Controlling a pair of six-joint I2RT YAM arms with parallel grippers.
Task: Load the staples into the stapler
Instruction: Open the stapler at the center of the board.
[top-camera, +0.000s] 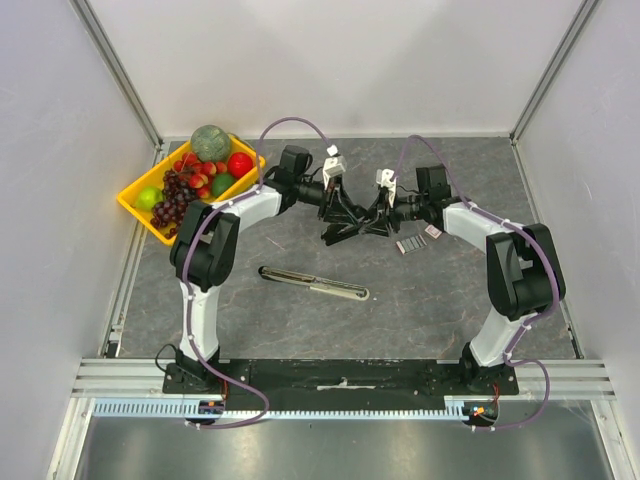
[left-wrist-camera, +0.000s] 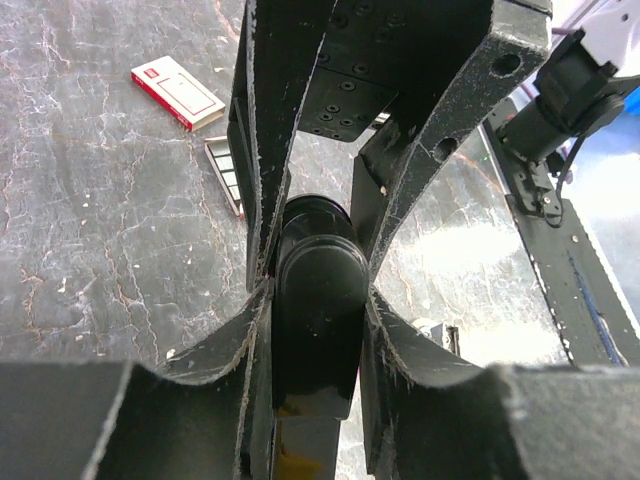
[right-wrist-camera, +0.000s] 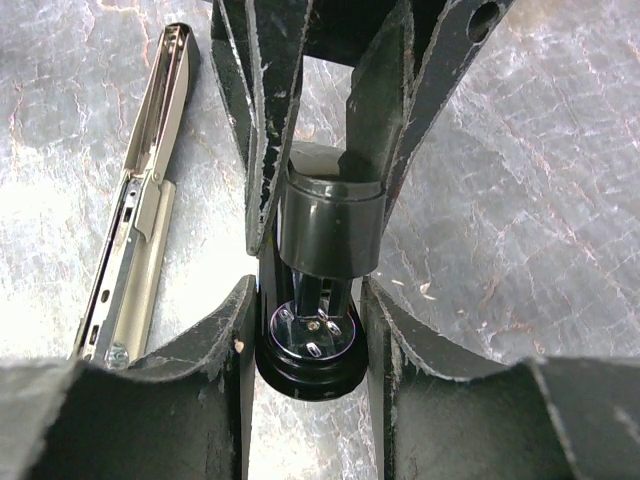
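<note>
Both grippers meet over the middle of the table on a black stapler (top-camera: 358, 224). My left gripper (left-wrist-camera: 318, 300) is shut on its rounded black end (left-wrist-camera: 320, 300), a finger pressed on each side. From the other side my right gripper (right-wrist-camera: 310, 330) is shut on the end with the round metal anvil plate (right-wrist-camera: 312, 330). A long beige-and-metal stapler part (top-camera: 313, 283) lies opened flat on the table, also seen beside my right fingers (right-wrist-camera: 140, 200). The staples (top-camera: 410, 245) sit in a grey tray (left-wrist-camera: 225, 175) next to their white-and-red box (left-wrist-camera: 177, 92), to the right of the grippers.
A yellow basket (top-camera: 135, 200) of fruit stands at the back left corner. White walls and metal rails close in the table on three sides. The arm bases sit on the black bar (top-camera: 340, 375) at the near edge.
</note>
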